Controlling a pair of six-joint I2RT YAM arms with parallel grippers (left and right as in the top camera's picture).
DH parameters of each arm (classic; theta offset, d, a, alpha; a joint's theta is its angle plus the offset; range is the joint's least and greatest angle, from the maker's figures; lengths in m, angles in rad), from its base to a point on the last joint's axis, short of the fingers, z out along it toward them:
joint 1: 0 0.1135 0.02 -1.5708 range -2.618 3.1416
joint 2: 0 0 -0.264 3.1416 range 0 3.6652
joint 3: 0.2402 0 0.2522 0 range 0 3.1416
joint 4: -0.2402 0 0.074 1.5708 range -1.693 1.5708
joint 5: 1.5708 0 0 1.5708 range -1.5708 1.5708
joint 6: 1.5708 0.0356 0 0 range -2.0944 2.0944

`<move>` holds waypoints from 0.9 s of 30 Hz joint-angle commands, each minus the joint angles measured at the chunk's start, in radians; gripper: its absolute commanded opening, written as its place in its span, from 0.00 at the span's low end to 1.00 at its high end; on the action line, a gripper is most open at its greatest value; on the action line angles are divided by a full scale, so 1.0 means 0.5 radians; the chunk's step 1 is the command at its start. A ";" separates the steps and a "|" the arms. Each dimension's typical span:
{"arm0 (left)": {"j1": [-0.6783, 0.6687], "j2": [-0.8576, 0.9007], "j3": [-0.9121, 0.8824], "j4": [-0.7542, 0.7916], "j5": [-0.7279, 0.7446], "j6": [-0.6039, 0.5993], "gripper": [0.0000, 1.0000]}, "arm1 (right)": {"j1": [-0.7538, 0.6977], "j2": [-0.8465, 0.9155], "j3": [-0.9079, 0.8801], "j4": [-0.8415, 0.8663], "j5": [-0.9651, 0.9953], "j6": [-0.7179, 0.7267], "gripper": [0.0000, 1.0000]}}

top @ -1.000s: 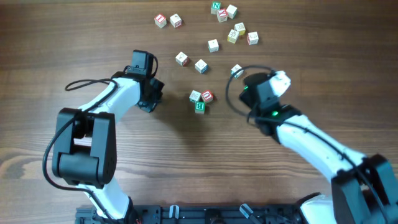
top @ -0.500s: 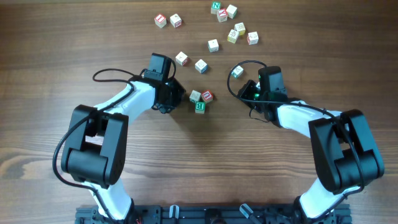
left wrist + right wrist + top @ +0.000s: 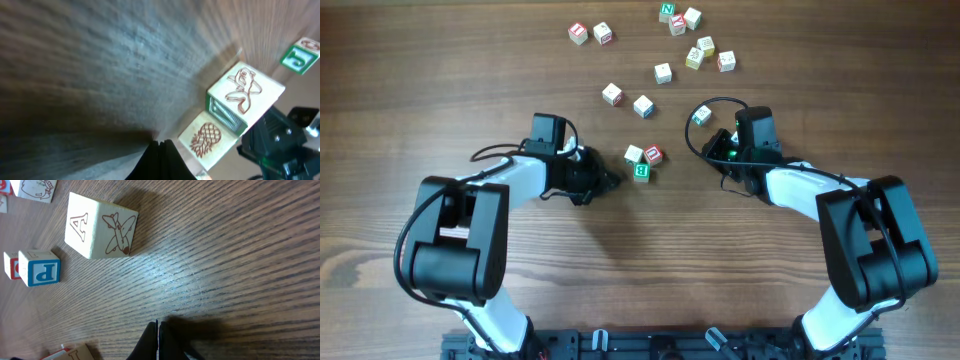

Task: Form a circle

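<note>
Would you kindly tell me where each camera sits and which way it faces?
Overhead: above the brown wooden table, looking straight down; both arms show.
Left wrist: low, facing three clustered pale wooden alphabet cubes; shut left gripper shows.
Right wrist: low, facing a pale wooden cube with a red A; shut right gripper shows.
Shared: overhead and left wrist both see that cluster.

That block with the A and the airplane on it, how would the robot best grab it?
Probably from above, pinching two opposite flat sides of the A block: it sits flat and square, with free room beside it for the fingers.
</note>
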 commanded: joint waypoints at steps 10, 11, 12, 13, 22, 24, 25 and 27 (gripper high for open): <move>-0.068 0.253 -0.224 0.249 -0.276 -0.112 0.04 | 0.003 0.074 -0.026 0.014 -0.011 0.004 0.05; -0.077 0.253 -0.224 0.293 -0.276 -0.119 0.04 | 0.003 0.074 -0.026 0.016 -0.011 0.004 0.05; -0.098 0.253 -0.224 0.346 -0.289 -0.151 0.04 | 0.003 0.074 -0.026 0.016 -0.011 0.004 0.04; -0.115 0.253 -0.224 0.369 -0.332 -0.209 0.04 | 0.003 0.075 -0.026 0.016 -0.011 0.003 0.05; -0.125 0.253 -0.226 0.273 -0.494 -0.469 0.04 | 0.003 0.075 -0.026 0.016 -0.011 -0.002 0.05; -0.126 0.251 -0.226 0.256 -0.512 -0.492 0.04 | 0.002 0.075 -0.026 0.016 -0.010 -0.002 0.04; -0.126 0.249 -0.226 0.243 -0.525 -0.518 0.04 | 0.003 0.075 -0.026 0.016 -0.010 -0.002 0.04; -0.126 0.245 -0.226 0.223 -0.546 -0.539 0.04 | 0.003 0.075 -0.026 0.016 -0.010 -0.002 0.04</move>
